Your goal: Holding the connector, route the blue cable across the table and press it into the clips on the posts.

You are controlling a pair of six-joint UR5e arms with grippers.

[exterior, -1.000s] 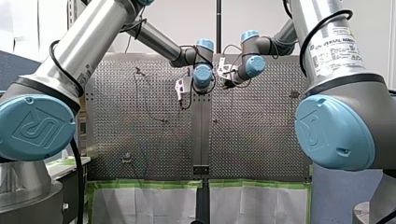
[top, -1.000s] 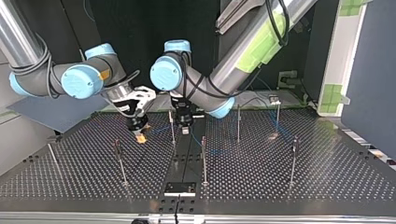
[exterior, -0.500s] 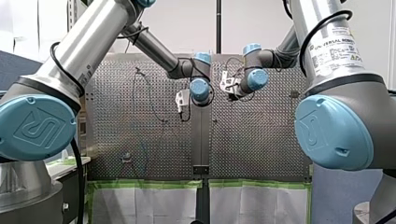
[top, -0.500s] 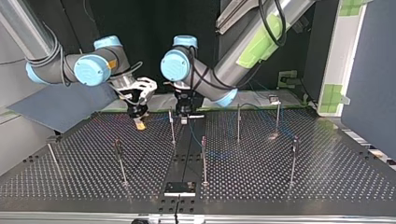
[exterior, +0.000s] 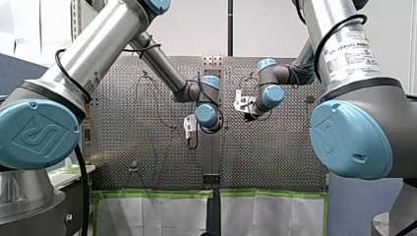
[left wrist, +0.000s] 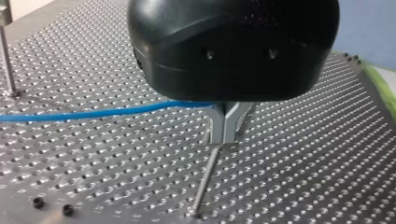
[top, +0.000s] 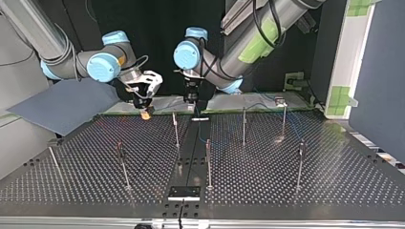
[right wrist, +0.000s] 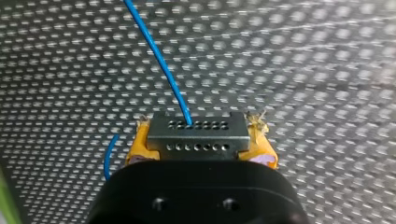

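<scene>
The connector [right wrist: 196, 136] is sitting crosswise in my right pincer [right wrist: 201, 145]. The yellow pads [right wrist: 140, 147] are pinching its two short ends, so its long axis is running from pad to pad and its pin face is pointing away from the wrist. The cable [right wrist: 156, 49] is leaving that face and trailing ahead over the tabletop [right wrist: 327, 70], with the connector held up off the surface. In the top view this pincer is hanging over the far edge at the view's left, well apart from the posts [top: 243, 126].

My left pincer [left wrist: 227, 128] is hanging near it, toward the middle. Its metal fingers are pressed together, apparently on the cable, which is running in sideways right under the black body. A post [left wrist: 205, 182] is standing directly below those fingertips, almost touching them. So the left arm is the one nearer a post, and I judge the coming move is turning on pressing the cable down there. Whether the cable is lined up over that post's top, I cannot tell.
</scene>
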